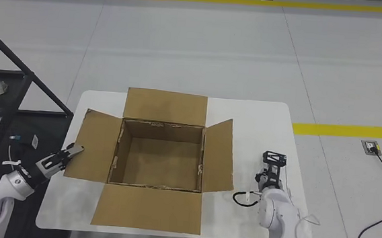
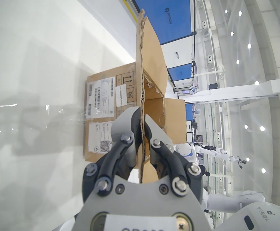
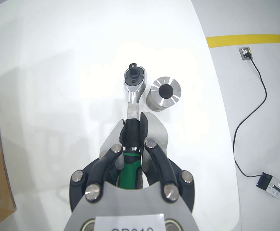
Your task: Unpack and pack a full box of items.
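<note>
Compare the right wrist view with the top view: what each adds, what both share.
Right wrist view: the ratchet clamped in the right gripper, its head beside an upright steel cylinder. Top view: the open box with four spread flaps, and the left gripper at its left flap. Both: the white table, the yellow floor line and the floor socket.
</note>
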You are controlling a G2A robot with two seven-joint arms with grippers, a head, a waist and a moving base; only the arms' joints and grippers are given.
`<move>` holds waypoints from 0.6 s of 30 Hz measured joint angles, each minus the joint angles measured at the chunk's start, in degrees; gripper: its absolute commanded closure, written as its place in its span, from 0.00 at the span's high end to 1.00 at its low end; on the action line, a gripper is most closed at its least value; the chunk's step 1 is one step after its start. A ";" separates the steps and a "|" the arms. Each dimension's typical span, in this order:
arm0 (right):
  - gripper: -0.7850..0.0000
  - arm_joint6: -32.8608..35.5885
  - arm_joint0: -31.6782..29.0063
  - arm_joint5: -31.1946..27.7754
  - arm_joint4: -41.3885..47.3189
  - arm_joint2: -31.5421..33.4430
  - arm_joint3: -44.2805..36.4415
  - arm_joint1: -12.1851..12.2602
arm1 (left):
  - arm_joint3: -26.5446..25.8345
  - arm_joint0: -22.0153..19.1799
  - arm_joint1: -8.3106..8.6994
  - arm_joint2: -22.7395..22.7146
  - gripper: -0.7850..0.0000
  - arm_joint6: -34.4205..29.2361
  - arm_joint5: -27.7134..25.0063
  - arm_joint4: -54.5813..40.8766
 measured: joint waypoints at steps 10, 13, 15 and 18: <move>0.00 -0.39 3.33 1.13 -0.84 -2.77 7.46 -0.43 | -0.33 -0.01 0.20 0.33 1.00 0.30 0.30 0.06; 0.00 -0.92 4.15 1.16 -0.34 -3.23 9.07 -0.55 | -0.43 0.08 0.26 0.32 1.00 0.48 0.31 0.05; 0.00 -1.15 4.50 1.13 -0.17 -3.43 9.74 -0.60 | -0.48 0.12 0.30 0.32 1.00 0.57 0.31 0.11; 0.00 -1.34 4.89 1.10 0.08 -3.58 10.41 -0.64 | -0.56 0.16 0.36 0.36 1.00 0.64 0.36 0.10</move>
